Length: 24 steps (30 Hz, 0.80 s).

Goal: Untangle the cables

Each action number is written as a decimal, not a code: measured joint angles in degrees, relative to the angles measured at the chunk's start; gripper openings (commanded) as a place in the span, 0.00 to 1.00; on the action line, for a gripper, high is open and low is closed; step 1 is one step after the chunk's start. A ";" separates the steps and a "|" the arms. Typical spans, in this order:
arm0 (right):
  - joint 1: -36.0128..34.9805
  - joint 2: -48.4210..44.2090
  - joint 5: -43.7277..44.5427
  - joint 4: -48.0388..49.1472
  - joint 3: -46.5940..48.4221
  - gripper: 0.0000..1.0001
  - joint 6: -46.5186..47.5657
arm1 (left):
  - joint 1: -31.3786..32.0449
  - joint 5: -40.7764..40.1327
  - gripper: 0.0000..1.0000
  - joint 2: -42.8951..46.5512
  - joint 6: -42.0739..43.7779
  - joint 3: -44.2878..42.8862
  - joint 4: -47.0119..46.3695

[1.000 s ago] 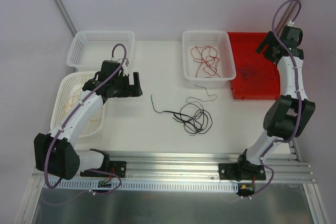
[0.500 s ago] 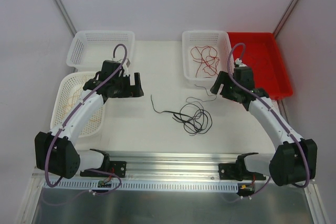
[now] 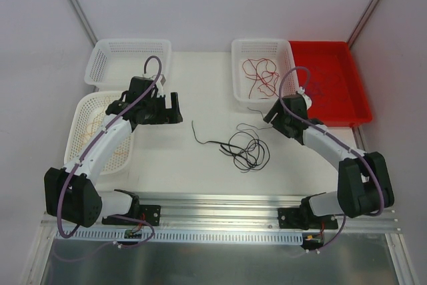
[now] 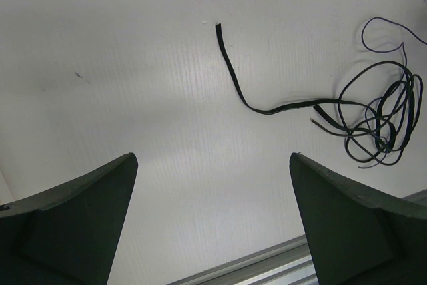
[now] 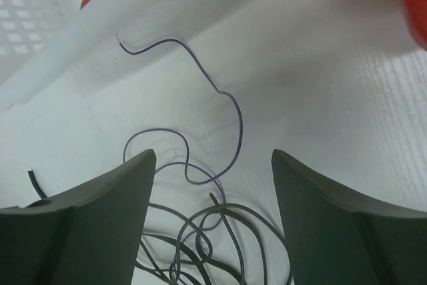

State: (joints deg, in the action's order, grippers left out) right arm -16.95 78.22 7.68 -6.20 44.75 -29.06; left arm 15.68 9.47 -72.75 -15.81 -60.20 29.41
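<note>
A tangle of black and dark blue-purple cables (image 3: 247,148) lies mid-table, with a black tail (image 3: 200,137) running off to its left. My right gripper (image 3: 271,115) hovers open just right of and above it. In the right wrist view its jaws (image 5: 213,153) frame a thin purple cable (image 5: 230,108) and the top loops of the tangle (image 5: 227,231), touching neither. My left gripper (image 3: 177,109) is wide open over bare table, left of the black tail (image 4: 233,78); nothing lies between its fingers (image 4: 212,156). Red cables (image 3: 261,75) lie in a white basket. Yellow-orange cables (image 3: 93,131) lie in the left basket.
The white basket (image 3: 235,71) with red cables stands at the back centre, the red tray (image 3: 347,65) beside it holds dark cables. An empty white basket (image 3: 127,58) is at back left, above the left basket (image 3: 75,131). An aluminium rail (image 3: 220,203) runs along the near edge.
My right arm swung from over the red tray down and left to the tangle's right side, its jaws narrowing slightly. The left arm and the cables have not moved.
</note>
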 measured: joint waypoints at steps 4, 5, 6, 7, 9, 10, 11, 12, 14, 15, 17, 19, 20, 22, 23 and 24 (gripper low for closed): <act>-0.87 4.24 0.76 2.45 -0.02 0.66 -2.75 | 0.00 0.02 0.99 0.00 0.00 0.00 0.00; -1.01 5.11 0.87 2.84 -0.02 0.65 -3.23 | 0.00 0.04 0.99 0.00 0.00 0.00 0.00; -1.07 5.73 0.92 3.04 -0.02 0.60 -3.58 | 0.00 0.04 0.99 0.00 0.00 0.00 0.00; -1.18 6.47 0.98 3.28 -0.02 0.56 -3.87 | 0.00 0.09 0.99 0.00 0.00 0.00 0.00; -1.51 7.72 1.11 3.65 -0.02 0.39 -4.44 | 0.00 0.13 0.99 0.00 0.00 0.00 -0.02; -1.79 8.07 1.16 3.63 -0.02 0.31 -4.70 | 0.00 0.22 0.99 0.00 0.00 0.00 0.00; -2.03 8.13 1.16 3.61 -0.02 0.25 -4.81 | 0.00 0.39 0.99 0.00 0.00 0.00 0.00; -2.40 8.13 1.20 3.58 -0.02 0.20 -5.01 | 0.00 0.48 0.99 0.00 0.00 0.00 0.00; -3.21 7.85 1.27 3.45 -0.02 0.08 -4.87 | 0.00 0.55 0.99 0.00 0.00 0.00 -0.02; -3.69 7.56 1.38 2.95 0.00 0.03 -4.74 | 0.00 0.57 0.99 0.00 0.00 0.00 0.00; -4.92 6.14 1.55 0.83 0.52 0.01 -4.24 | 0.00 0.72 0.99 0.00 0.00 0.00 -0.02; -6.47 4.15 1.92 -1.86 2.08 0.01 -3.34 | 0.00 0.90 0.99 0.00 0.00 0.00 -0.02; -7.67 2.80 2.01 -3.54 3.69 0.01 -2.58 | 0.00 0.98 0.99 0.00 -0.02 0.00 0.00; -9.57 0.44 1.99 -5.92 7.28 0.01 -0.92 | 0.00 1.14 0.99 0.00 0.00 0.00 0.00; -10.62 -0.83 1.86 -7.13 9.77 0.01 0.15 | 0.00 1.25 0.99 0.00 0.00 0.00 0.00; -11.54 -1.92 1.62 -8.46 12.74 0.01 1.46 | 0.00 1.51 0.99 0.00 0.00 0.00 -0.02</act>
State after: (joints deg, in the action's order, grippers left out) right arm -28.49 76.29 9.30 -14.66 57.49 -27.59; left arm 15.68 10.98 -72.75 -15.81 -60.20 29.39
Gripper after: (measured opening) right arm 0.020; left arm 0.992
